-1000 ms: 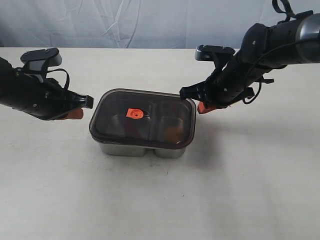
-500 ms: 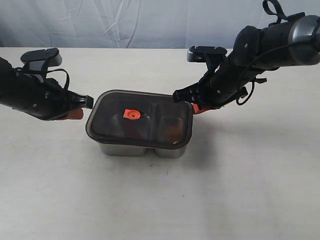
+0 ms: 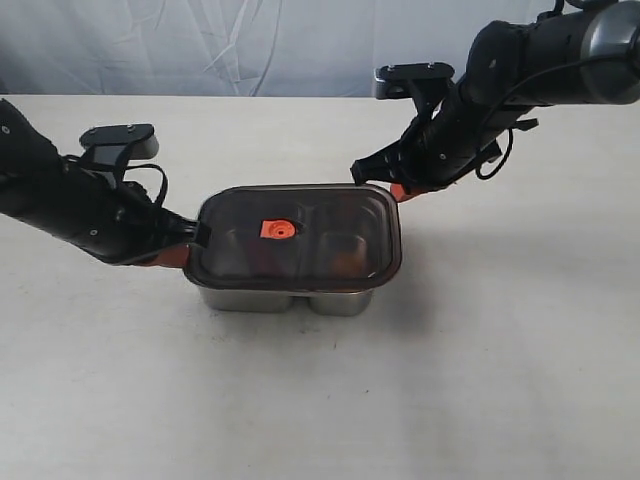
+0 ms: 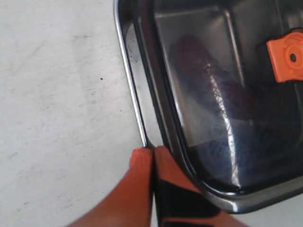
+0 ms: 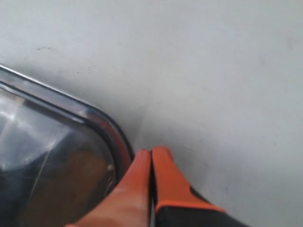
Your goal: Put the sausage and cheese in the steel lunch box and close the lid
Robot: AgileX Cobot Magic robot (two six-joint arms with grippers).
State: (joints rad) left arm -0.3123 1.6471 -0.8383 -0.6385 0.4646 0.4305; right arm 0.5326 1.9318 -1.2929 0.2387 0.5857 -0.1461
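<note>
The table (image 3: 320,400) carries the steel lunch box (image 3: 270,299) at its middle. The lid (image 3: 330,215) lies on top, and the box's rim shows past its left edge. My left gripper (image 4: 152,153) is clenched on nothing, tips touching the box's left end. My right gripper (image 5: 151,153), also clenched empty, sits just beside the lid's far right corner. Through the lid I see the sausage (image 4: 208,90) in the left compartment and the cheese (image 3: 345,262) in the right.
</note>
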